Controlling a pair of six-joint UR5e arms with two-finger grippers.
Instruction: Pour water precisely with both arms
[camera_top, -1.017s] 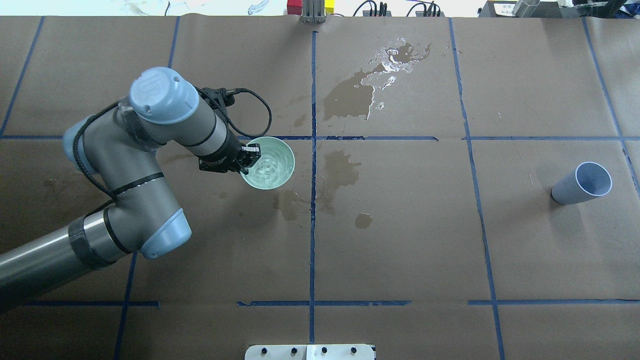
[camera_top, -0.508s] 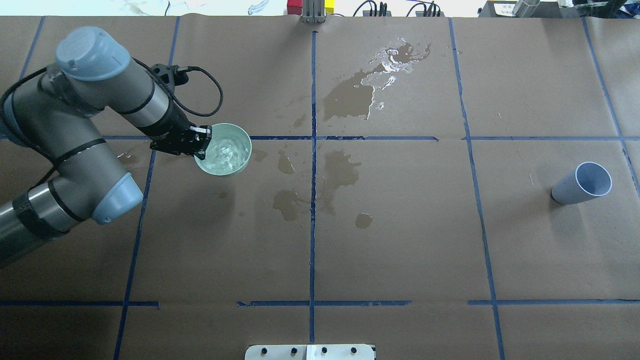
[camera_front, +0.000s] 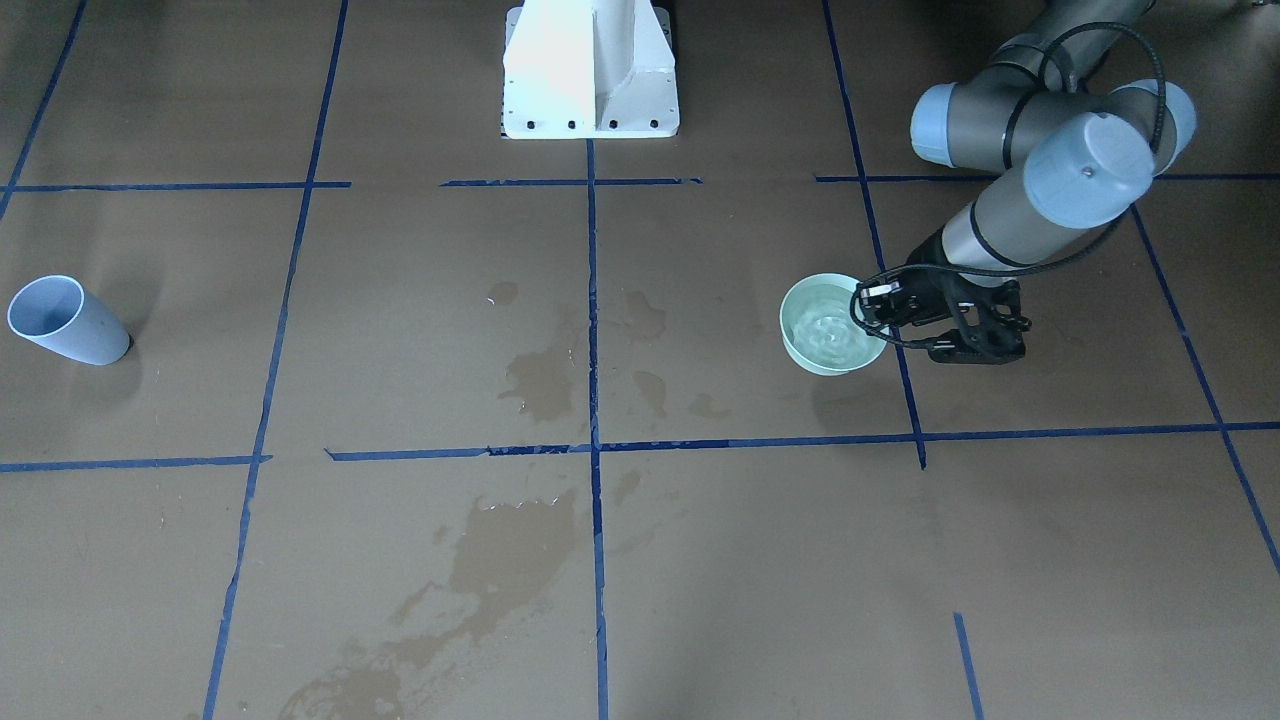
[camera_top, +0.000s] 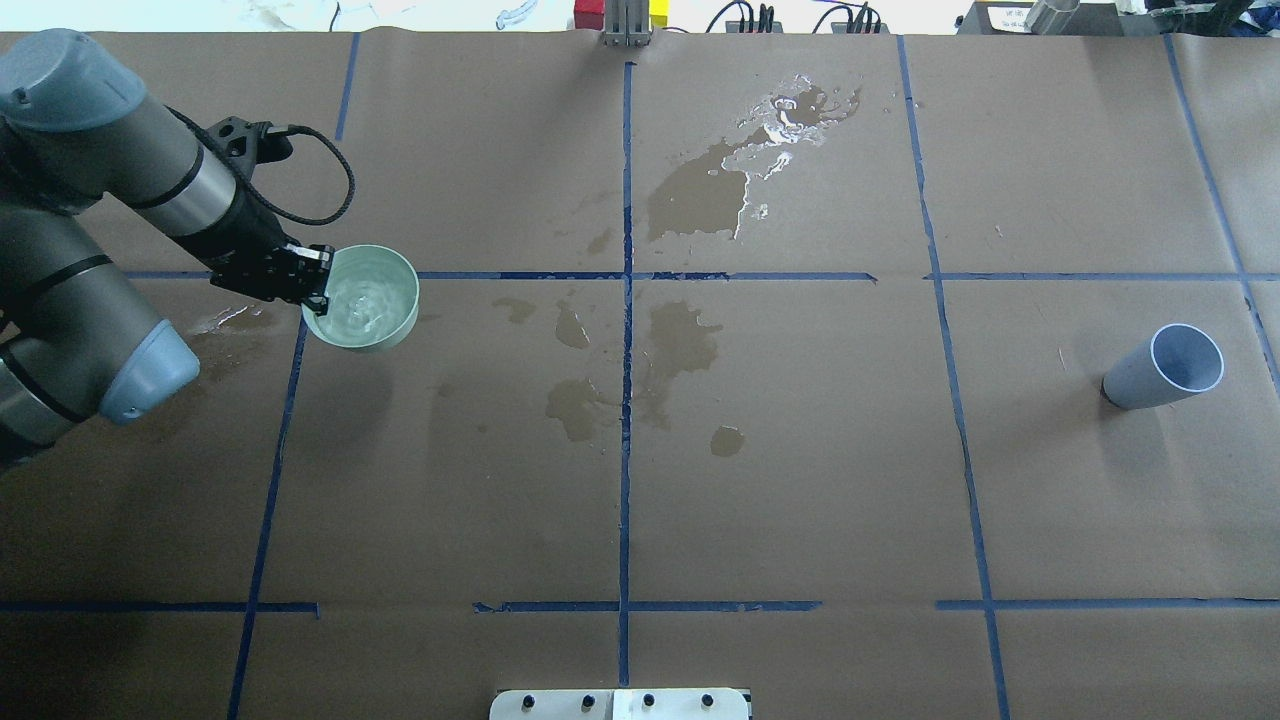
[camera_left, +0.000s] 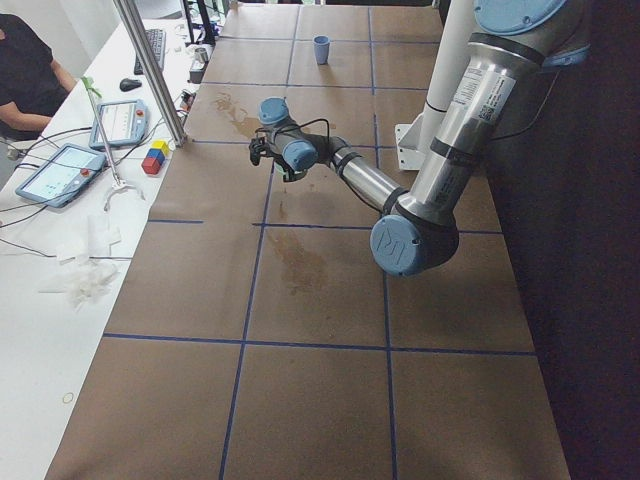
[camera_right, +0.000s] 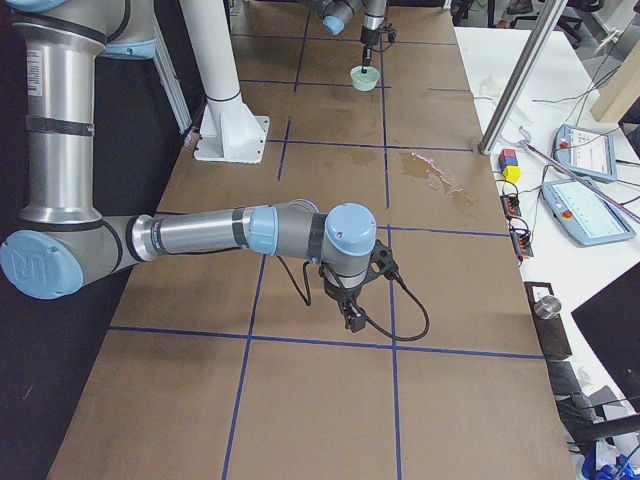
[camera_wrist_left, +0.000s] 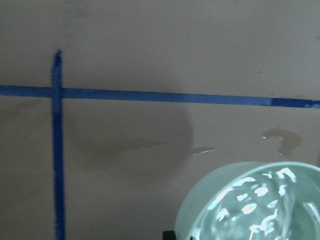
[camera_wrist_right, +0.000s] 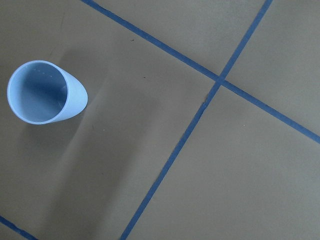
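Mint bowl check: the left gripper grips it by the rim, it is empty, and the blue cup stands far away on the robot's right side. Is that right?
Not quite. The mint bowl is not empty: it holds rippling water, as the left wrist view shows. The rest stands: the left gripper grips its rim, and the blue cup stands far away on the robot's right side.
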